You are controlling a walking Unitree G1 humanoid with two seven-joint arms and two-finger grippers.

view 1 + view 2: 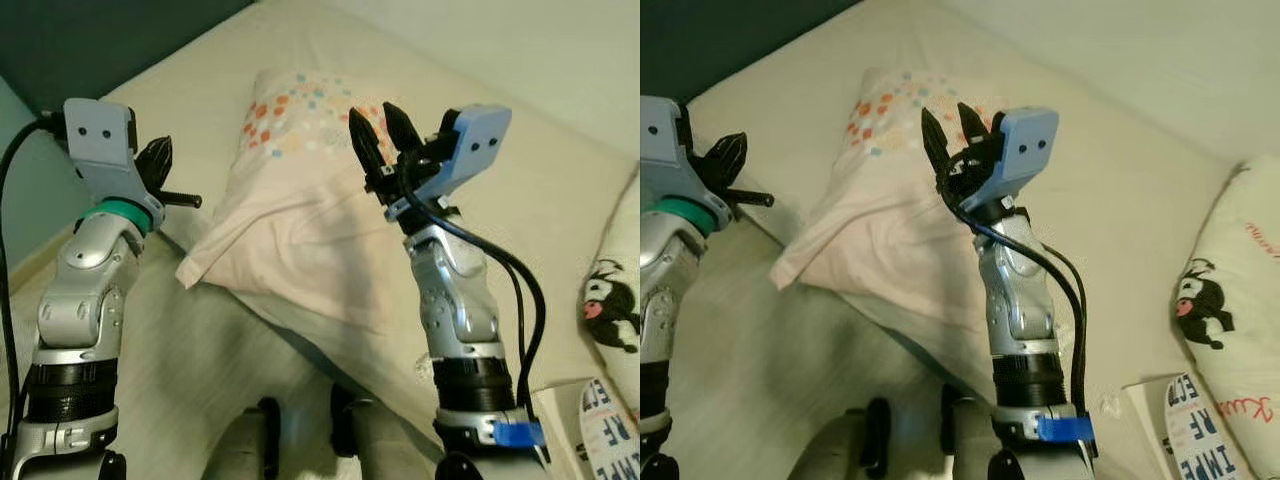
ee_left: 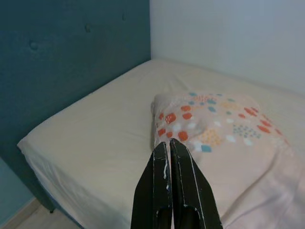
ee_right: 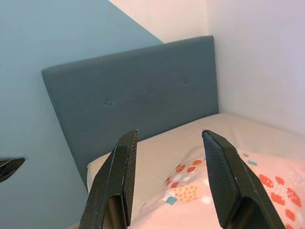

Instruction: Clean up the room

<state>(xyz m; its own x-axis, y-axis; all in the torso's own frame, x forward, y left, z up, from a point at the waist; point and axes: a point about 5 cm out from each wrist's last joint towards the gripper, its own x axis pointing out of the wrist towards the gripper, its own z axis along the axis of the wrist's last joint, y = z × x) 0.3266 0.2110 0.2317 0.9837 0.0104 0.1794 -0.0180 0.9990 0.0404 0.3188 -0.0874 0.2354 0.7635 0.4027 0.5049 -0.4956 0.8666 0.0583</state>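
Pillow (image 1: 300,220): pale pink with orange, blue and yellow dots at one end; lies on the bed (image 1: 560,190), near the corner by the headboard, one corner reaching the mattress edge.
Left gripper (image 2: 168,143): raised beside the pillow's edge, fingers (image 2: 159,176) pressed together, nothing between them.
Right gripper (image 1: 381,125): held up above the pillow (not touching it), fingers (image 3: 226,176) spread apart and empty.
Headboard (image 3: 143,90): teal, buttoned, against the wall.
Cartoon cushion (image 1: 1230,330): white with a black-and-white character, at the bed's right side.
Printed paper (image 1: 1200,430): lying just beside that cushion.
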